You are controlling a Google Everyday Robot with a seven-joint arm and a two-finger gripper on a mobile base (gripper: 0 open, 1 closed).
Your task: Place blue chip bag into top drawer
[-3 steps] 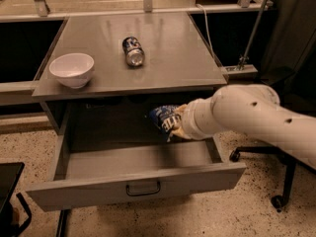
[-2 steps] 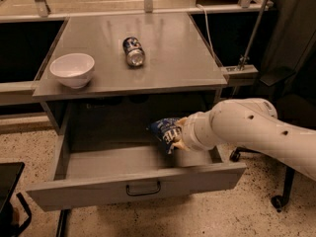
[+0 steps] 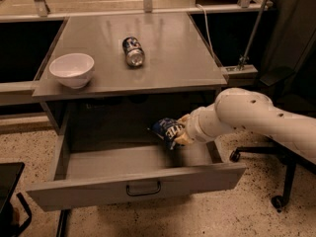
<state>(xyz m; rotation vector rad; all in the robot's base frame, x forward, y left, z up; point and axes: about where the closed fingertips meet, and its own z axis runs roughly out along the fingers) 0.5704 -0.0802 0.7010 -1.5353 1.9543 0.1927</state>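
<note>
So the gripper [image 3: 178,134] is clamped on the blue chip bag [image 3: 165,129], holding it over the right side of the open top drawer [image 3: 98,189]. White bowl [image 3: 72,69] and soda can [image 3: 133,52] sit on the tabletop [image 3: 177,58] above.

One white arm [image 3: 276,122] enters from the right edge and rises leftward to a rounded joint. It then angles down and left to the wrist. The gripper [image 3: 177,131] points left, over the right rear part of the open top drawer [image 3: 89,192]. Its tan fingers [image 3: 182,138] are clamped on the blue chip bag [image 3: 164,128].
</note>
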